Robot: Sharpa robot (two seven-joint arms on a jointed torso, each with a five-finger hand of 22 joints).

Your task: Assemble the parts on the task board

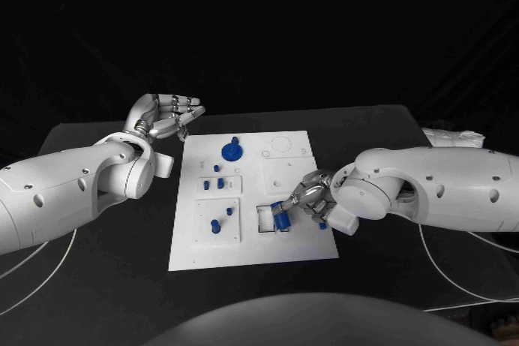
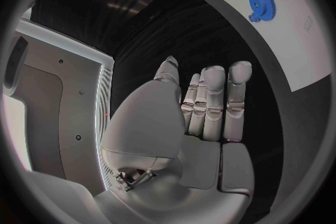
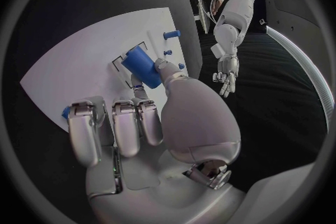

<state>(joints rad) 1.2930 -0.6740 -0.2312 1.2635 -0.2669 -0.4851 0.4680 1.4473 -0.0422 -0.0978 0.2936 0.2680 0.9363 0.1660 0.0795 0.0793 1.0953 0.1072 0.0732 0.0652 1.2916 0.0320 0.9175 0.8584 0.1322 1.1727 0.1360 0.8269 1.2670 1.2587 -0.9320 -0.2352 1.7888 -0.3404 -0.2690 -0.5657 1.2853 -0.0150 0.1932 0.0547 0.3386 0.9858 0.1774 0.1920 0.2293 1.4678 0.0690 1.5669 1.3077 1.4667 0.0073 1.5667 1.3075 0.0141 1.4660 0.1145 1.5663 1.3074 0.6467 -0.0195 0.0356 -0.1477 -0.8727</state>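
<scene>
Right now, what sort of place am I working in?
Probably a robotics lab bench or test station: a black table draped dark behind, a white task board with small blue parts such as a gear, and the right robot hand working over it.

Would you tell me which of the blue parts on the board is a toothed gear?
The blue gear at the task board's far end, nearest the left hand; it is a round, toothed disc, whereas the other blue parts are small pegs or blocks.

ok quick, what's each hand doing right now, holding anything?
Left hand: off the board's far left corner, fingers curled, holding nothing.
Right hand: holding a blue part over the board.
</scene>
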